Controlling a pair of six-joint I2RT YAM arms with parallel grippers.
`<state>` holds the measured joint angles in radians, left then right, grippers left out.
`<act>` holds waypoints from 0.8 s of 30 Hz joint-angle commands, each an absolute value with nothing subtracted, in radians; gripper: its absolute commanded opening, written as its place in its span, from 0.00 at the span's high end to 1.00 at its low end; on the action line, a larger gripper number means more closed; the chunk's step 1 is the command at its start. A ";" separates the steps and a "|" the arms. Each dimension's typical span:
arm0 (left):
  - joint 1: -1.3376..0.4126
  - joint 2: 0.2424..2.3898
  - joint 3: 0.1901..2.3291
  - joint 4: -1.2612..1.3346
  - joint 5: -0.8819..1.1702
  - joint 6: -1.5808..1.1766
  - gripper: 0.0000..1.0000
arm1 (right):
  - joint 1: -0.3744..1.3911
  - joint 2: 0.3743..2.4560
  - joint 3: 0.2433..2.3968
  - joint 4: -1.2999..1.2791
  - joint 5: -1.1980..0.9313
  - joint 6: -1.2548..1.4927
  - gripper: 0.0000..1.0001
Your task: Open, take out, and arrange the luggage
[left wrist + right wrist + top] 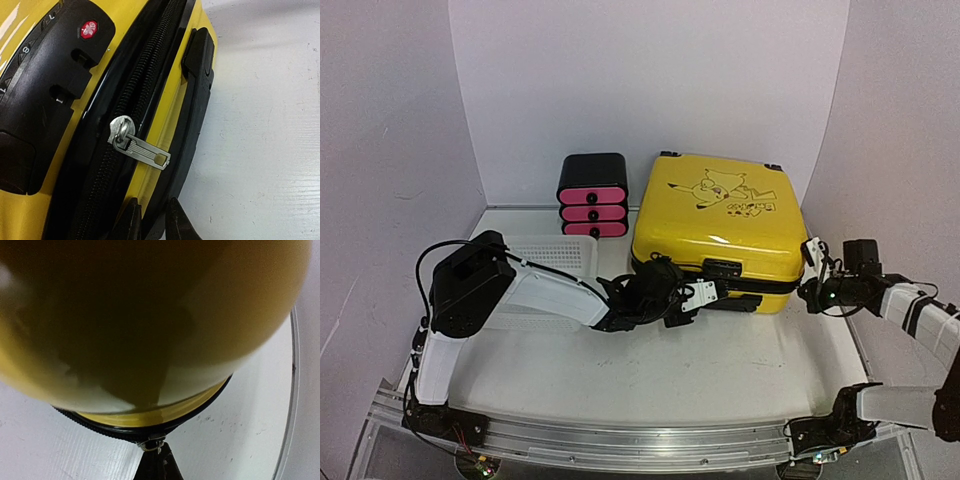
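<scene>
Luggage: the yellow luggage (720, 215) lies flat on the white counter (720, 370), right of centre in the overhead view. Its lid, with the black cartoon drawing, faces up and is closed onto the base.
Zip band: in the left wrist view the black zipper band (145, 75) runs from upper right to lower left, its teeth parted above the silver zipper pull and meshed below it. The pull (142, 147) lies across it at mid-frame.
Lock and handle: the black combination lock (45, 85) fills the upper left of that view, and the black carry handle (197, 95) sits to the right of the band.
Left pincer: the left pincer (152, 225) shows at the bottom edge, its two dark tips a little apart, close over the shell. The pull lies ahead of them, not between them, and we see nothing gripped.
Right pincer: the right pincer (156, 460) is closed tight at the bottom centre of the right wrist view. Its tip meets a small silver slider (152, 443) on the band at the luggage's corner; we cannot tell whether it pinches that slider.
Arms: overhead, the left arm (550, 295) reaches to the front edge of the luggage and the right arm (910, 305) to its lower right corner.
Surroundings: a black-and-pink drawer box (592, 195) stands just left of the luggage, toward the top of the frame. A white mesh basket (560, 252) lies below it, partly behind the left arm.
</scene>
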<state>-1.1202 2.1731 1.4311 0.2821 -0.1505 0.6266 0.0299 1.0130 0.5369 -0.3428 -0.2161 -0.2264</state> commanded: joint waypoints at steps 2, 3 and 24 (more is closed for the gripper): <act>-1.040 2.160 1.362 0.110 -0.253 0.600 0.82 | -0.114 1.115 0.585 -0.332 -0.235 -0.419 1.00; -1.037 2.159 1.358 0.110 -0.247 0.600 0.82 | -0.124 1.114 0.580 -0.316 -0.263 -0.431 1.00; -1.075 1.955 1.296 0.070 0.062 0.537 0.70 | -0.132 0.928 0.383 -0.048 -0.752 -0.519 1.00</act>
